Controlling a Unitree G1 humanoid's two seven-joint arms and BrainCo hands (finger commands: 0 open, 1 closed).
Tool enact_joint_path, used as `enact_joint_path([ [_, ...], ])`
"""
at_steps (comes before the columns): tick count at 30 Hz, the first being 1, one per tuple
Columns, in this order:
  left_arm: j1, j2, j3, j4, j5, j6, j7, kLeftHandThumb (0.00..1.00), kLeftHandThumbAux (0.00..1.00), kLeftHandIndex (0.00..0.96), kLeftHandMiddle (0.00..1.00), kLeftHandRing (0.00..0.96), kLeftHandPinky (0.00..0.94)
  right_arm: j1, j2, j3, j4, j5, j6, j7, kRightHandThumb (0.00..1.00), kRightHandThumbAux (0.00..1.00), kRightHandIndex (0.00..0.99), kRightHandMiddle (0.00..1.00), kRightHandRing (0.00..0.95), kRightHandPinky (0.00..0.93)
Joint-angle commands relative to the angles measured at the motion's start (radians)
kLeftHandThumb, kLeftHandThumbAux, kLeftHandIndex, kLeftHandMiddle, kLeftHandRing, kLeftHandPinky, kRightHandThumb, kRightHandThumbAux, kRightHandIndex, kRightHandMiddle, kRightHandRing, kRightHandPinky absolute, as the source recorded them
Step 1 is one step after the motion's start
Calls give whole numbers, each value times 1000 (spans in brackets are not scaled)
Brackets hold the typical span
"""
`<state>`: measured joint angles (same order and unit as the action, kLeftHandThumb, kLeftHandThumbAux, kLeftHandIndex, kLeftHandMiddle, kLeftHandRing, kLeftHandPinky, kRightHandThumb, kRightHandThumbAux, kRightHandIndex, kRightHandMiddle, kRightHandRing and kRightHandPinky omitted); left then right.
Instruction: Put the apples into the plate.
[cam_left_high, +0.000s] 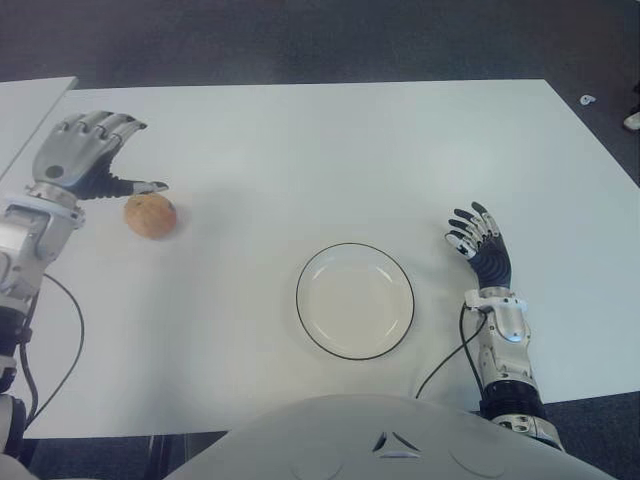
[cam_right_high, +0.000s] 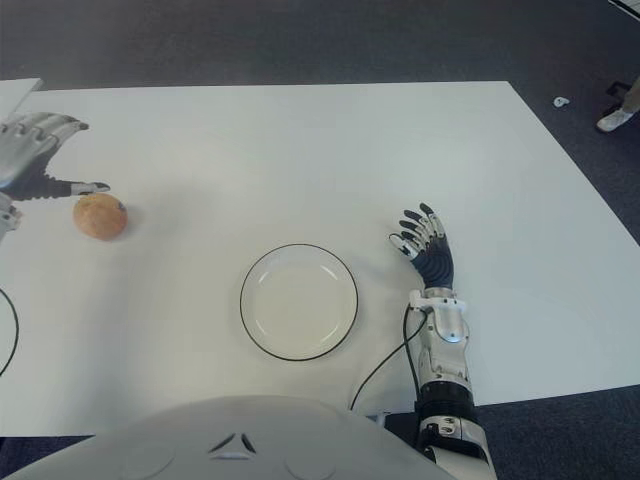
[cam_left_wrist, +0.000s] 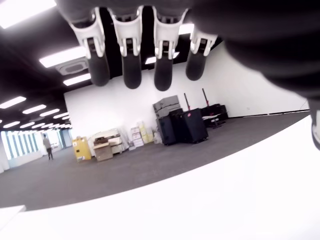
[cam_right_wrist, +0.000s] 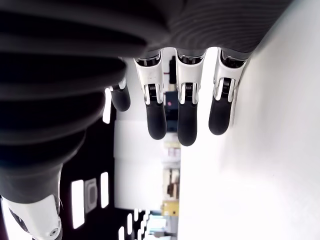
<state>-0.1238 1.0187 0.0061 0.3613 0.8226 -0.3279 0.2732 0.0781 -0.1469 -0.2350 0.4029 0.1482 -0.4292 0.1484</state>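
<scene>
One brownish apple lies on the white table at the left. My left hand hovers just above and behind it, fingers spread, holding nothing; its thumb tip reaches toward the apple's top. A white plate with a dark rim sits empty near the table's front middle. My right hand shows to the right of the plate, fingers extended and relaxed, nothing in it. The left wrist view shows spread fingers, bare tabletop and mostly the room beyond; the apple is hidden there.
A second white table edge shows at the far left. A black cable runs from my right forearm toward the front edge. Dark carpet surrounds the table.
</scene>
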Motion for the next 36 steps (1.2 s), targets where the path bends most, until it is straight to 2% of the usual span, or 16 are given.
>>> enact_joint_path([
  [1,33,-17,-20,21,-6,15,0,339,368,156,167,162,178,63,15,-6,58,22,47,15,585,695,99,237,257,274],
  [8,47,-32,-45,78,-9,9,34,338,382,166,173,164,172,61,11,-16,56,35,42,28,591,692,106,235,259,286],
  [21,57,-63,-87,97,2,6,89,329,390,188,196,184,187,69,2,-27,37,51,55,41,592,686,108,230,264,303],
  [36,21,-124,-160,190,-6,-14,132,323,371,181,188,172,171,64,-5,-39,53,66,35,52,572,659,118,239,268,306],
])
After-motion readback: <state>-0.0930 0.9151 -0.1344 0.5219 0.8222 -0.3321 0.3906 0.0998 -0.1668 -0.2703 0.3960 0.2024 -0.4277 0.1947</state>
